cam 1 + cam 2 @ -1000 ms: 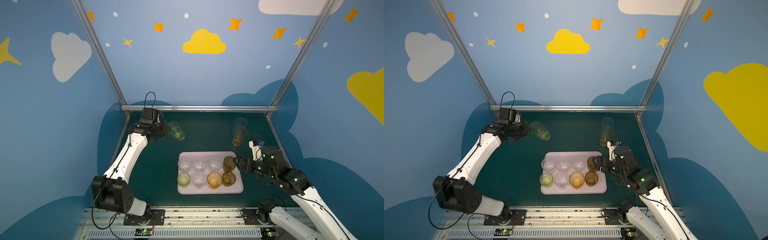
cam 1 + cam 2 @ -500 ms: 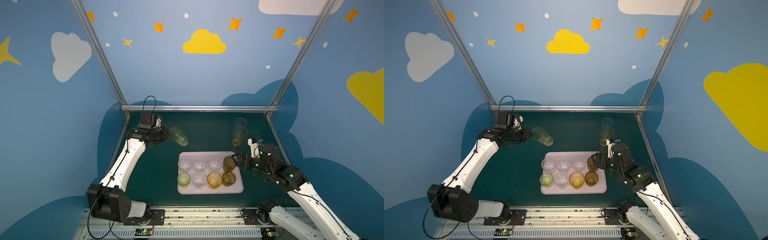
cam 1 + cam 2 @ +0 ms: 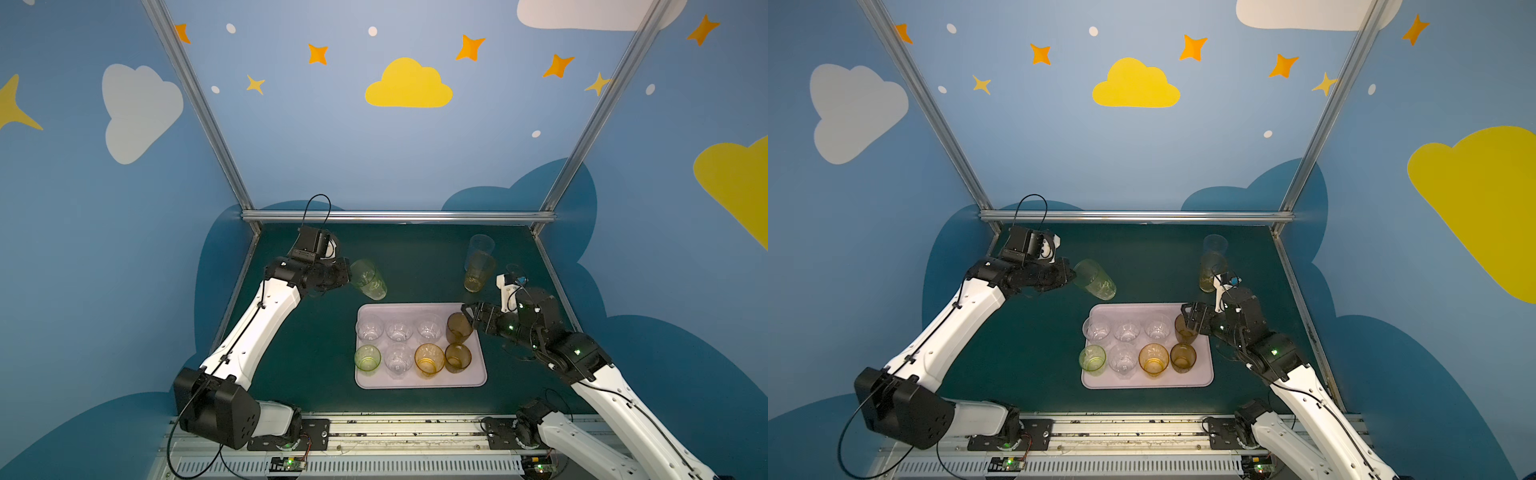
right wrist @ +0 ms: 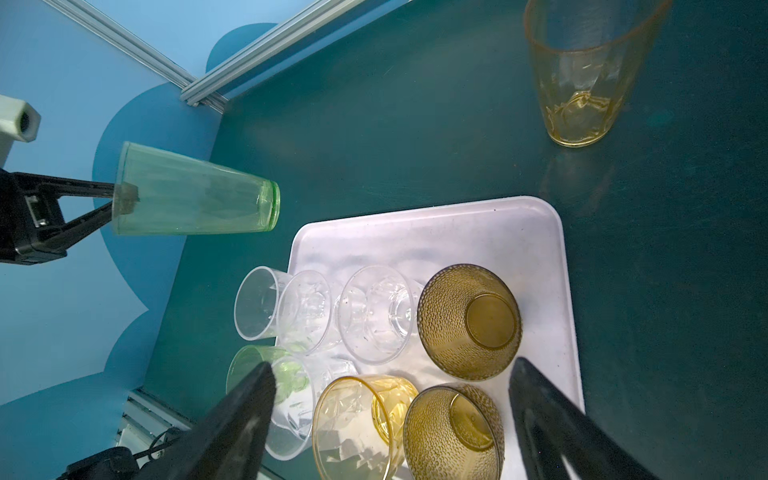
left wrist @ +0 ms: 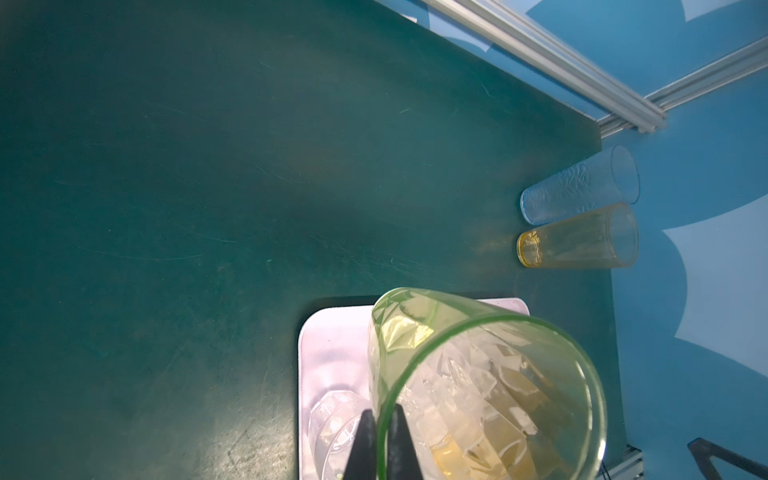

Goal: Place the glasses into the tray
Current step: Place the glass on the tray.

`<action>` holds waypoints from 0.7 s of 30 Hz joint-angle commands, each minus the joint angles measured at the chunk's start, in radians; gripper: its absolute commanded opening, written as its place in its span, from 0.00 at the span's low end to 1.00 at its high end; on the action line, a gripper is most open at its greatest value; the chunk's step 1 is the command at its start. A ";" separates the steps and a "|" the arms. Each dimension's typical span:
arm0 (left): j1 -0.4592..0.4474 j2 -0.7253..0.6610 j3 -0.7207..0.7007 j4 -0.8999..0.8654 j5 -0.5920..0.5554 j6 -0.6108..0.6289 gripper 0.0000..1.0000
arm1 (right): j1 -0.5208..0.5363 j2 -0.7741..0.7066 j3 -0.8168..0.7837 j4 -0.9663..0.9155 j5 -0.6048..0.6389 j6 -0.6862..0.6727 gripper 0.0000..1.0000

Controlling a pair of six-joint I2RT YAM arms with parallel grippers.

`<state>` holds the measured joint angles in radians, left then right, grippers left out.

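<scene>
My left gripper [image 3: 347, 272] [image 5: 381, 411] is shut on the rim of a tall green glass [image 3: 368, 279] [image 3: 1095, 279] [image 5: 478, 374] [image 4: 191, 203], one finger inside and one outside. The glass hangs tilted above the mat, just behind the tray's back left corner. The pale lilac tray [image 3: 419, 381] [image 3: 1146, 382] [image 4: 415, 232] holds several short glasses: clear, green, amber and two brown. My right gripper [image 3: 469, 318] [image 3: 1185, 318] [image 4: 392, 368] is open, with nothing in it, beside the back right brown glass [image 3: 458, 328] [image 4: 469, 322].
A tall amber glass [image 3: 478, 274] [image 5: 577, 245] [image 4: 582, 79] and a tall pale blue glass [image 3: 481, 247] [image 5: 582, 187] stand together on the green mat behind the tray's right end, near the back right frame post [image 3: 540, 224].
The left arm has carried the green glass from the back left corner forward and right, closer to the tray. The right gripper has stayed open by the brown glass, hardly shifting.
</scene>
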<state>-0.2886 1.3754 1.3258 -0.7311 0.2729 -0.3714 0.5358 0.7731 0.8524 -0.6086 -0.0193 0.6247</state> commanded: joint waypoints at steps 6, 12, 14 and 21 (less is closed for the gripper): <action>-0.072 0.006 0.041 -0.005 -0.054 0.011 0.04 | -0.005 -0.052 -0.020 -0.013 0.028 0.007 0.87; -0.111 0.032 0.050 -0.008 -0.085 0.005 0.04 | -0.005 -0.082 -0.051 -0.018 0.027 0.025 0.87; -0.119 0.039 0.053 -0.008 -0.088 0.002 0.04 | -0.005 -0.090 -0.058 -0.019 0.025 0.029 0.88; -0.135 0.065 0.049 -0.007 -0.098 0.003 0.04 | -0.004 -0.100 -0.060 -0.027 0.030 0.029 0.87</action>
<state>-0.4194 1.4330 1.3460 -0.7460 0.1898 -0.3717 0.5354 0.6830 0.7963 -0.6193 -0.0006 0.6502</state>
